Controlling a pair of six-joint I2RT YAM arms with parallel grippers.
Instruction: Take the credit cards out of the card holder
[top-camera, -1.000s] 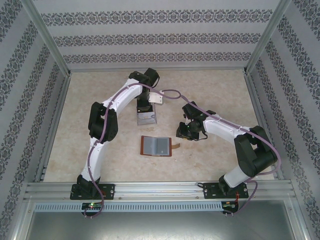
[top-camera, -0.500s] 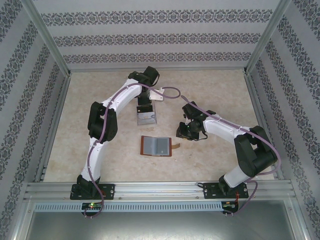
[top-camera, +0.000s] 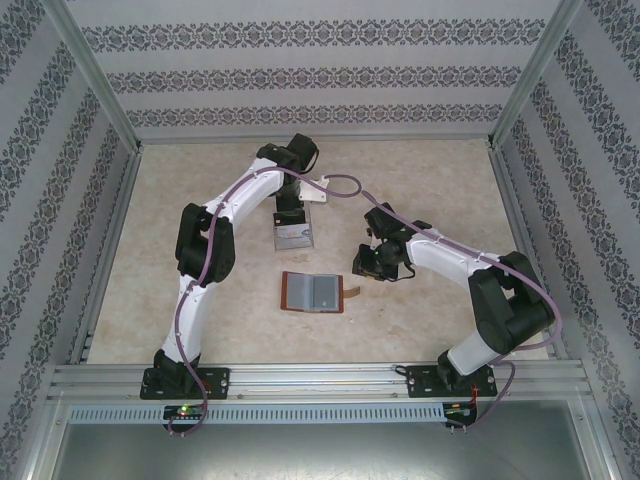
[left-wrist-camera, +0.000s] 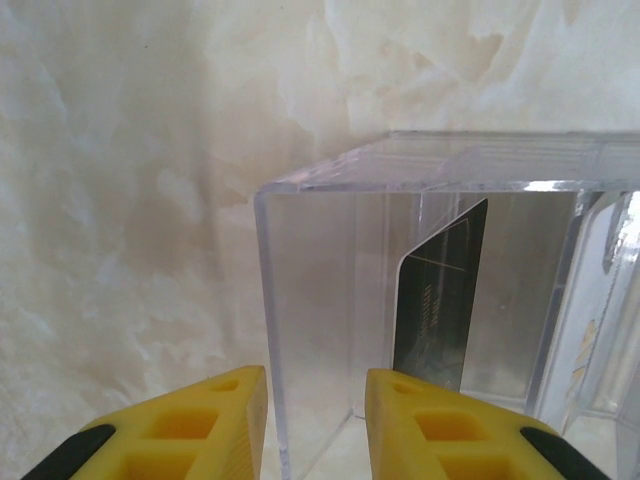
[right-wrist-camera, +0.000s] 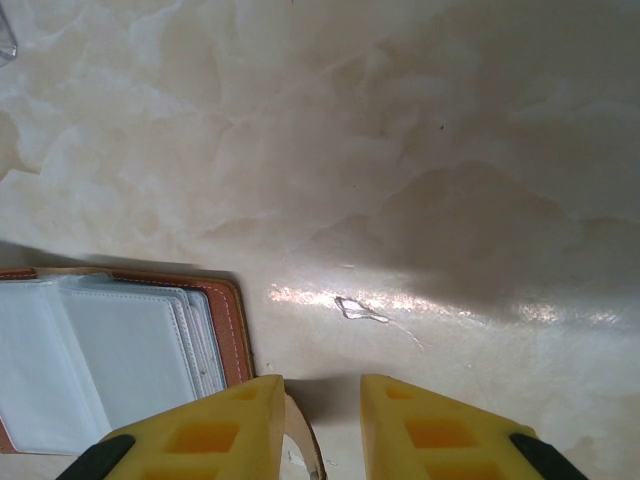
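Now, open card holder (right-wrist-camera: 120, 355) just left of right pincer (right-wrist-camera: 318, 392).

Surface (top-camera: 440, 180) with the card holder (top-camera: 313, 292) lying open near centre, its tab (top-camera: 352, 293) at its right edge. The tray (top-camera: 292, 237) stands behind the card holder, apart from it; a card (left-wrist-camera: 440, 300) stands upright inside the tray. Left claw (left-wrist-camera: 315, 385) straddles one tray wall. Right claw (right-wrist-camera: 320, 390) sits just right of the card holder, over the tab.

card holder (right-wrist-camera: 233, 335): brown stitched leather | tray (left-wrist-camera: 320, 290): clear glossy plastic | table (right-wrist-camera: 450, 150): glossy marbled
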